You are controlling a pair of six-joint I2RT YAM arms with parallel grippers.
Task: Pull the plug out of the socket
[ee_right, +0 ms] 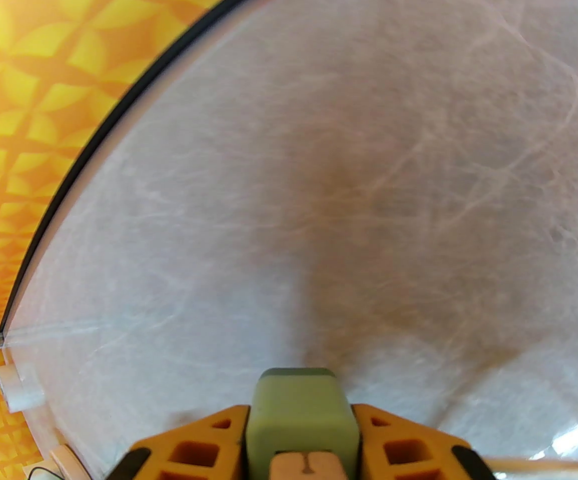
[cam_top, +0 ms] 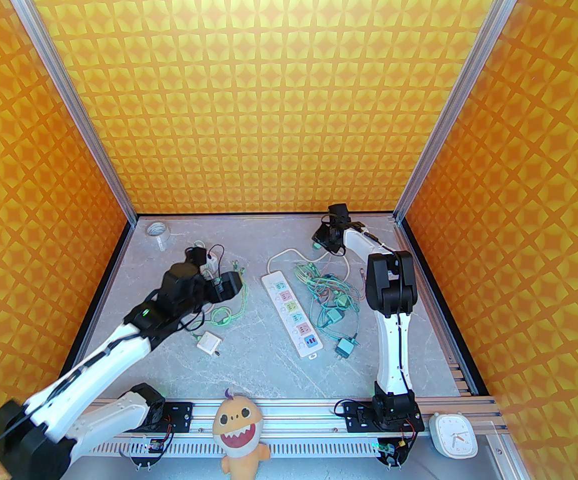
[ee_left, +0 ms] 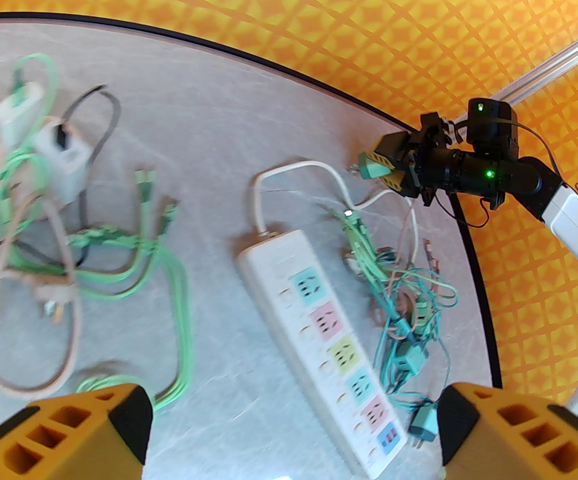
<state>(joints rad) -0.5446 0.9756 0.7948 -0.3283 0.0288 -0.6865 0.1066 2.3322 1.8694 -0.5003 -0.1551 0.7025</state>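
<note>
The socket [cam_top: 294, 313] is a long white power strip lying at the table's middle; its pastel outlet faces [ee_left: 329, 343] show nothing plugged in. A green plug [ee_right: 301, 413] sits between the yellow fingers of my right gripper [ee_right: 301, 438], which is shut on it. That gripper [cam_top: 326, 238] hovers at the far right of the table, beyond the strip's white cord, and the plug [ee_left: 371, 168] points left with its prongs bare. My left gripper [cam_top: 229, 285] is left of the strip, its yellow fingers [ee_left: 68, 428] spread wide open and holding nothing.
A tangle of green cables and adapters [cam_top: 329, 293] lies right of the strip. Another cable pile with white chargers [ee_left: 66, 163] lies on the left. A tape roll [cam_top: 157, 229] sits far left. A plush toy [cam_top: 238, 430] and a clock [cam_top: 453, 435] rest on the near rail.
</note>
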